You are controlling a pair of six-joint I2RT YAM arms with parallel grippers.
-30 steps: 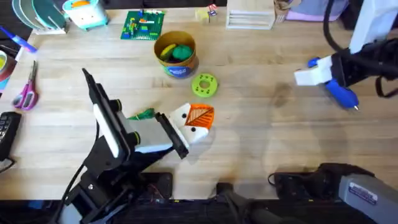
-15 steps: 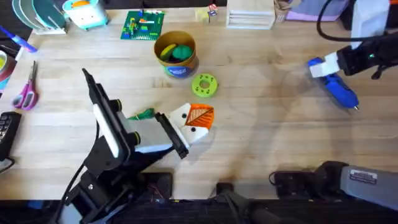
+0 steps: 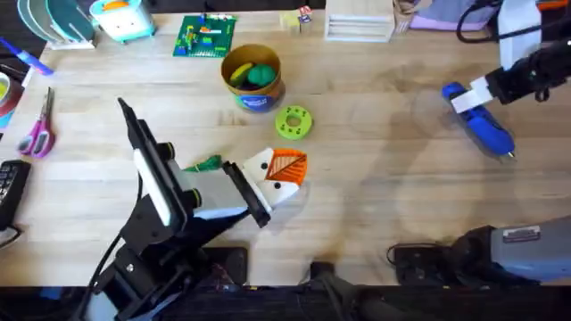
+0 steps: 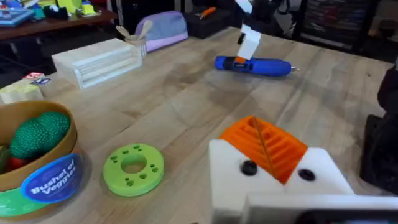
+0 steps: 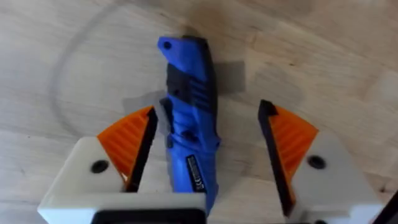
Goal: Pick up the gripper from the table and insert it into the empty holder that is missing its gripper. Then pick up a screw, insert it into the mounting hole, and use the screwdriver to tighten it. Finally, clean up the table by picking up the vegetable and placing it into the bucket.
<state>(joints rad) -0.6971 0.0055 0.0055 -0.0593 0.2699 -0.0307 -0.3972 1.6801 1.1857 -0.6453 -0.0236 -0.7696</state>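
On the left of the table (image 3: 375, 196) we see the left gripper (image 3: 285, 174) held raised, its orange pads pressed together with nothing between them. The vegetable (image 3: 207, 164) lies just beside that arm. Behind sits the bucket (image 3: 253, 78), toys inside, with a green disc (image 3: 293, 122) near it. At far right, the right gripper (image 5: 208, 152) hangs spread wide astride the screwdriver (image 5: 189, 124), not touching it.
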